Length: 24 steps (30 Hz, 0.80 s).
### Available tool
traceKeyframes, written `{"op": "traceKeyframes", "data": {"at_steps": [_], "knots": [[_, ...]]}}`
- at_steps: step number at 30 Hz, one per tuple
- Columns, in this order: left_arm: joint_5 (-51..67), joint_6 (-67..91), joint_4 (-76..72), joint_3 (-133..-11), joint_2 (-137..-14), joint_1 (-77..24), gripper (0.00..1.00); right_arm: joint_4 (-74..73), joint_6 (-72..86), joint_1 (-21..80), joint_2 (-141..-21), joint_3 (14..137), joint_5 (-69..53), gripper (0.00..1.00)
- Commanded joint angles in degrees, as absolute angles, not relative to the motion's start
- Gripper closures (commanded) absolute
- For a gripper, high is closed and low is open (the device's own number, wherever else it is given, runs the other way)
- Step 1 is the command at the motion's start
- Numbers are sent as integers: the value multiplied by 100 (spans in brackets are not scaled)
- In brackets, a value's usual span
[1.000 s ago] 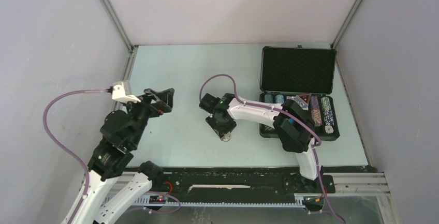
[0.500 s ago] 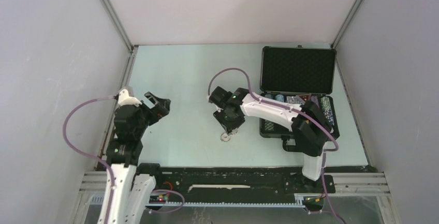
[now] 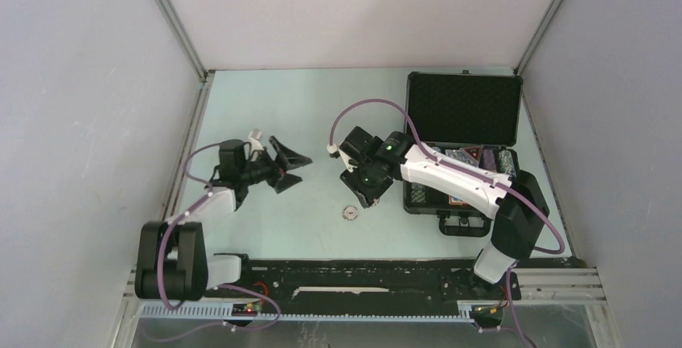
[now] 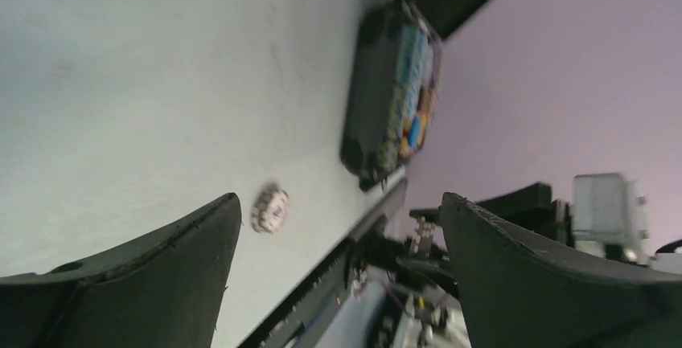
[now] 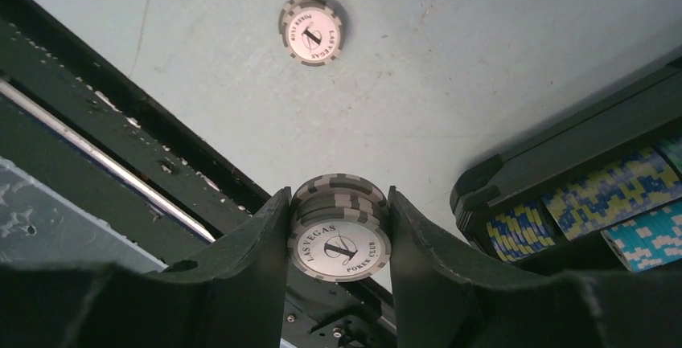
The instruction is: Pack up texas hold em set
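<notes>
The black case (image 3: 462, 107) lies open at the right, its lid up and striped chip rows (image 3: 503, 173) in its base. My right gripper (image 3: 367, 193) hovers left of the case, shut on a short stack of grey-and-white chips (image 5: 339, 227). One loose grey chip (image 3: 350, 213) lies flat on the table just below it, and shows as the loose chip (image 5: 312, 30) in the right wrist view. Blue and yellow chip rows (image 5: 611, 195) show in the case corner (image 5: 515, 171). My left gripper (image 3: 301, 167) is open and empty, pointing right toward the loose chip (image 4: 269, 208).
A black rail (image 3: 362, 276) runs along the table's near edge by the arm bases. Grey walls close in the left, back and right. A purple cable (image 3: 378, 111) arcs above the right wrist.
My left arm has swung down and rightward toward the table's middle, jaws still open. The right gripper has drawn up and right with its chip stack, uncovering a single chip on the table.
</notes>
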<state>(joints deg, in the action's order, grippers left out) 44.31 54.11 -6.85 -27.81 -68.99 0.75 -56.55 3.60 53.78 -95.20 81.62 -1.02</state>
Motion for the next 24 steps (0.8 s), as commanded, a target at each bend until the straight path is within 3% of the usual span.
{"op": "traceKeyframes", "data": {"at_steps": [1, 7, 17, 24], "knots": [[5488, 5902, -2086, -3051, -7576, -668, 3, -5909, 119, 5435, -9386, 8650, -230, 100], [5992, 5891, -2476, -3432, -8301, -1666, 8, -6050, 53, 5609, -9526, 9033, -142, 100], [6214, 6059, -2681, -3794, -8558, -2161, 13, -5930, 54, 5807, -9543, 9044, -52, 100], [6391, 5993, -2743, -3825, -8615, -2339, 21, -5856, 58, 5823, -9597, 9051, 0, 100]]}}
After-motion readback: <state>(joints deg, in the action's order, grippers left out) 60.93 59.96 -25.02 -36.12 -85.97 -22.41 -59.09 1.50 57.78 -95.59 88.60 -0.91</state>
